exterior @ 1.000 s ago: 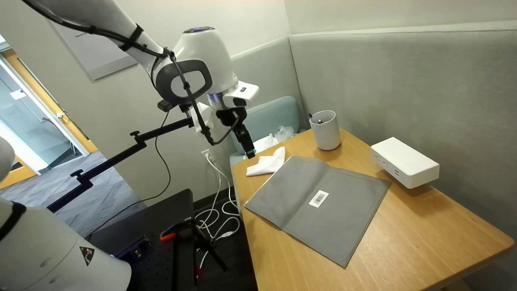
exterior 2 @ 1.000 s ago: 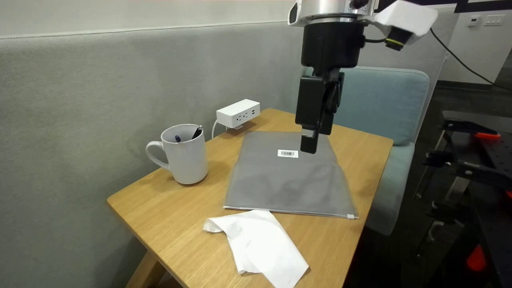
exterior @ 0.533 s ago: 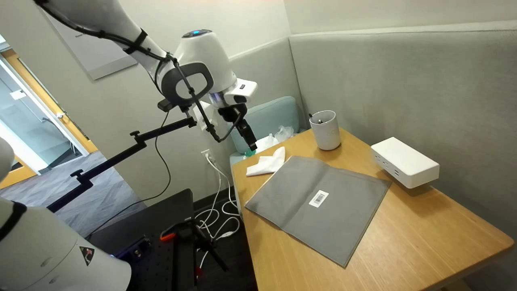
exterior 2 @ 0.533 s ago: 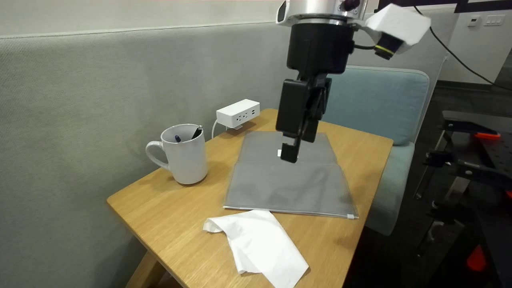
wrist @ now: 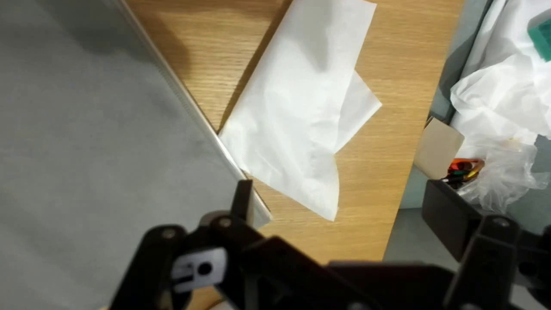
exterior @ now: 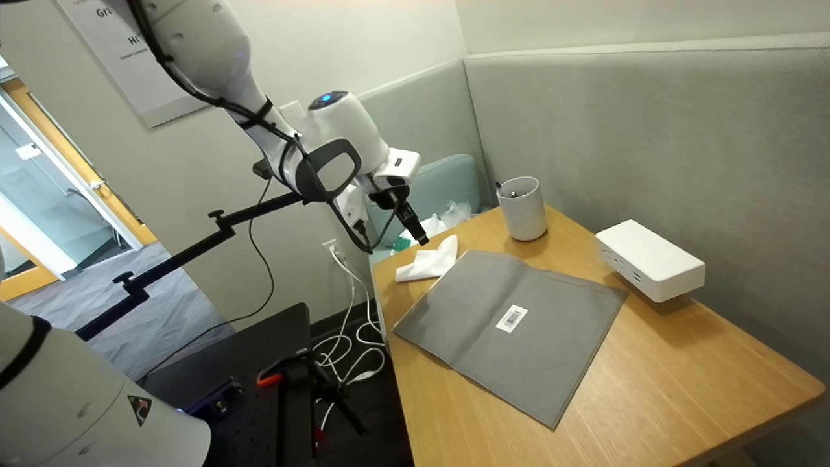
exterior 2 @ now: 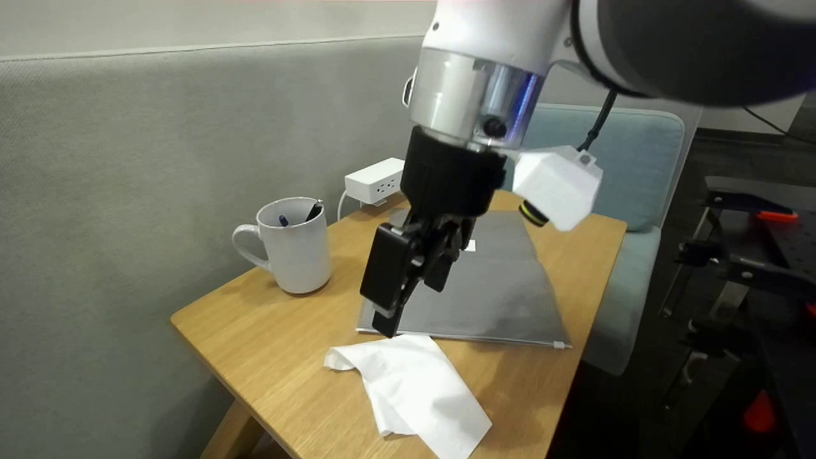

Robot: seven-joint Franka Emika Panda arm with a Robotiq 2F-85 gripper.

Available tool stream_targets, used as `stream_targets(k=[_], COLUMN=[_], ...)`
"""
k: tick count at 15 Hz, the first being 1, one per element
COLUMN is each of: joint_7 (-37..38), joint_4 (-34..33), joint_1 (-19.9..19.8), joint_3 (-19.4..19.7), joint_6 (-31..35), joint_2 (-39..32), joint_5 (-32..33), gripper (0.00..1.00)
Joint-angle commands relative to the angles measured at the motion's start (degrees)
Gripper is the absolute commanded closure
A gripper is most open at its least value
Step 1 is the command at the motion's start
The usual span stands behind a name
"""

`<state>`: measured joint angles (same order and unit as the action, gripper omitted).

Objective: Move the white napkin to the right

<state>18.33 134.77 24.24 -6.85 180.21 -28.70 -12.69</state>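
The white napkin (exterior: 428,262) lies wrinkled on the wooden table by its edge, beside the grey mat, in both exterior views (exterior 2: 421,392). In the wrist view the napkin (wrist: 297,107) lies ahead of the jaws, one corner at the mat's edge strip. My gripper (wrist: 344,202) is open, its jaws wide apart with nothing between them. In the exterior views the gripper (exterior: 421,240) hangs tilted above the table near the napkin; it (exterior 2: 413,305) is over the mat's near edge, apart from the napkin.
The grey mat (exterior: 493,350) covers the table's middle. A white mug (exterior 2: 294,248) with pens stands near the wall-side edge. A white power box (exterior: 648,259) sits at the table's edge. Plastic bags (wrist: 499,94) lie on the blue seat beyond the table edge.
The arm has moved down and toward the napkin, and the gripper has become more tilted. The napkin, mat and mug have not moved.
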Motion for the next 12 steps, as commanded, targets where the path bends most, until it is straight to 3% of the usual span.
stream_targets(k=[1,9,10,11,12], joint_7=[3.13,3.78,3.68,3.82,3.83], joint_4=[-5.23,-12.72,-13.31,-13.7,-14.09], joint_1=[5.03,6.83,6.7,7.19,7.27], joint_3=[4.16,5.96,5.93,6.59,6.78], joint_6=[1.72,-0.06,-0.31,-0.27,-0.27], joint_2=[-6.52,-15.08,-15.67,-16.19,-16.6], joint_5=[-0.21,-0.77,-0.78,-0.8,-0.83], gripper=[0.0,0.0,0.25,0.26,0.34])
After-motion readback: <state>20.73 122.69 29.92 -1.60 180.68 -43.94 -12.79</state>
